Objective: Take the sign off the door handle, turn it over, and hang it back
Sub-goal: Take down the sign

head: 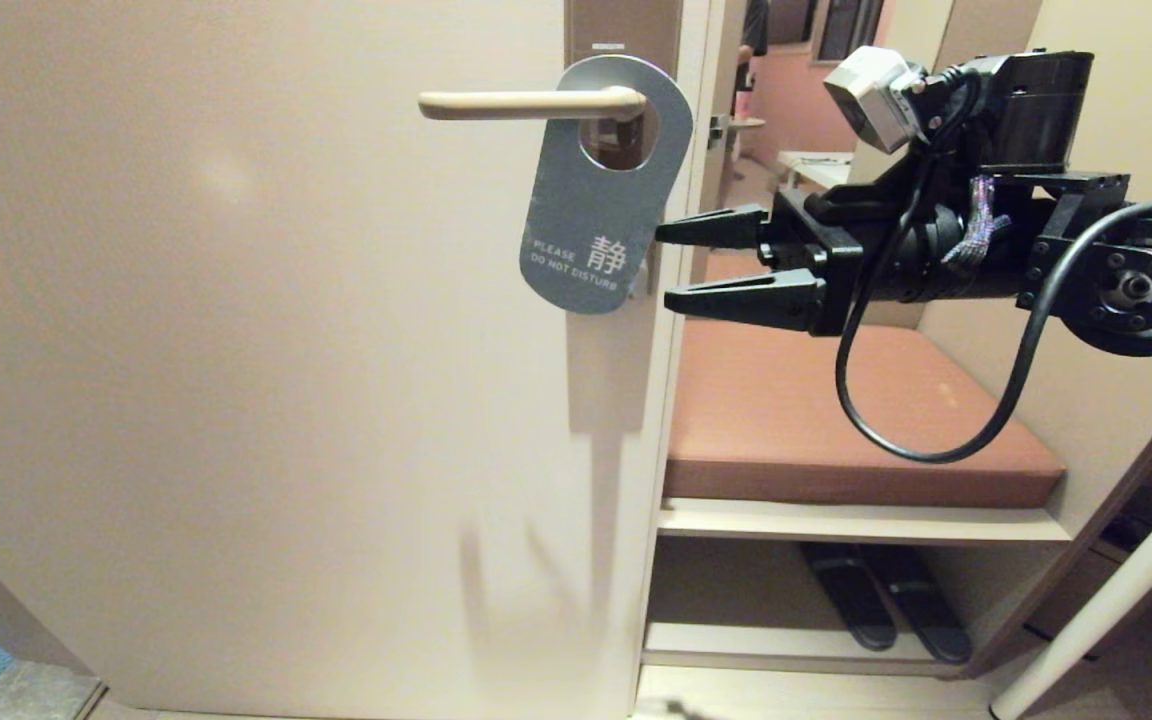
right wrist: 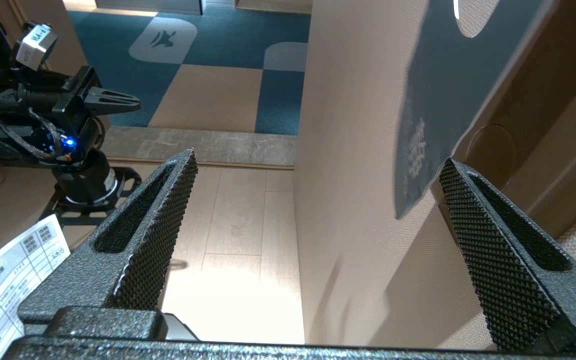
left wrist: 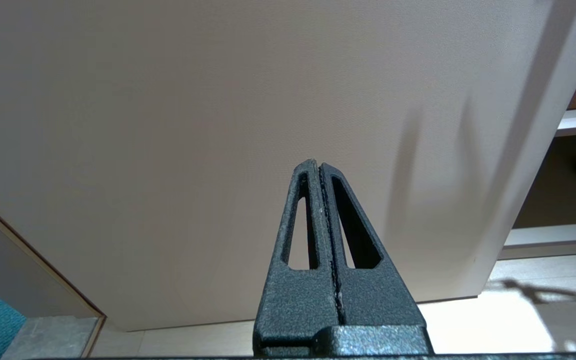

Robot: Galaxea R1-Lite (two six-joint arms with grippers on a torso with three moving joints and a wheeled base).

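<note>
The sign (head: 604,190) hangs on the door handle (head: 526,103), with the lever passing through its oval hole. It shows the blue-grey side with the words "PLEASE DO NOT DISTURB", and it hangs askew, a little off the door (head: 256,350), close to the door's right edge.

The right gripper (head: 714,262) is level with the lower part of the sign, just beside its right edge, and its jaws stand wide apart with nothing between them. In the right wrist view one finger (right wrist: 488,240) is already close to the lower corner of the card, and the other finger is well apart from it. The left gripper (left wrist: 320,210) is parked low before the door, with its jaws pressed together and empty.

The step in hand seems to be the reach for the sign. To do it well, the gripper should bring one finger behind the card and one before it, and take only the edge, not the door. After closing, the sign probably must travel along the lever to its free end, because the hole goes around it.

The card looks thin, stiff and smooth, with rounded ends. The lever is slim and cream coloured. The gripper's fingers are black, with rough knurled pads.
</note>
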